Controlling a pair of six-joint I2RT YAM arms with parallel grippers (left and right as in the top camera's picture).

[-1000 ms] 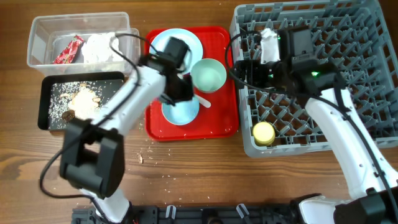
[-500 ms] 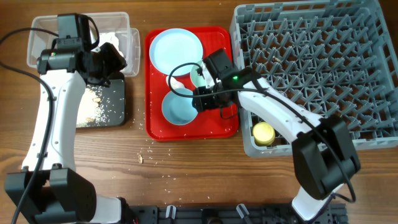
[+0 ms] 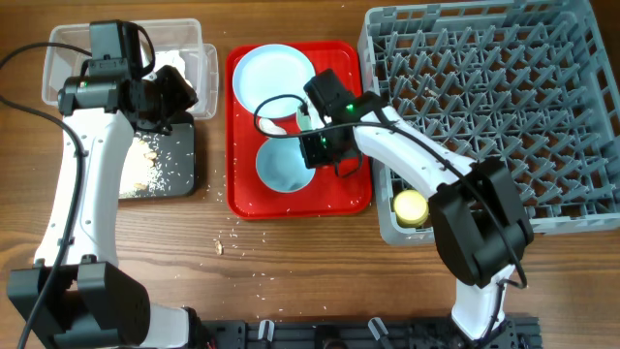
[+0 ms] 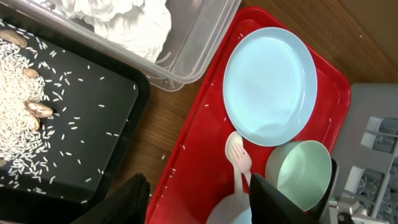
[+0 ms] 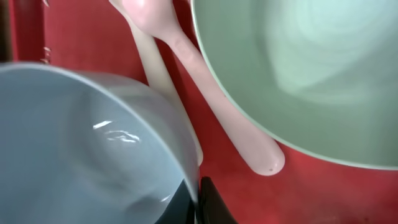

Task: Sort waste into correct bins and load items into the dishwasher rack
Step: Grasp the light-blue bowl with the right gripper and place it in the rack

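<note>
**Desk:** What is the right gripper (image 5: 194, 200) doing over the red tray (image 3: 344, 194)?

**Caption writer:** It sits low at the blue bowl (image 3: 284, 167), fingers drawn narrow astride the rim, one inside the wall and one outside. The wrist view suggests a pinch on the bowl, which rests on the tray just beside the mint bowl (image 5: 298, 62).

**Desk:** And the left?

**Caption writer:** The left gripper (image 4: 198, 183) hangs with fingers half open, holding nothing. It is above the edge of the black tray (image 4: 93, 143) with its rice crumbs (image 4: 18, 124), near the clear tub (image 3: 60, 44) that holds the napkin (image 4: 124, 18).

**Desk:** What does a clean lift require?

**Caption writer:** Judging by the layout, a straight rise. The fork (image 4: 239, 163) lies between the two bowls, its handle close against the mint bowl's wall. A sideways pull could drag it or knock the mint bowl. A one-sided rim grip lets a bowl swing, so a slow lift looks wise.

**Desk:** Destination?

**Caption writer:** The dishwasher rack (image 3: 504, 97), to the right of the tray. The yellow cup (image 3: 411, 206) already occupies its near corner, so the bowl would best go on edge between open pegs, away from the cup. The plate (image 3: 276, 76) waits at the tray's far end.
</note>
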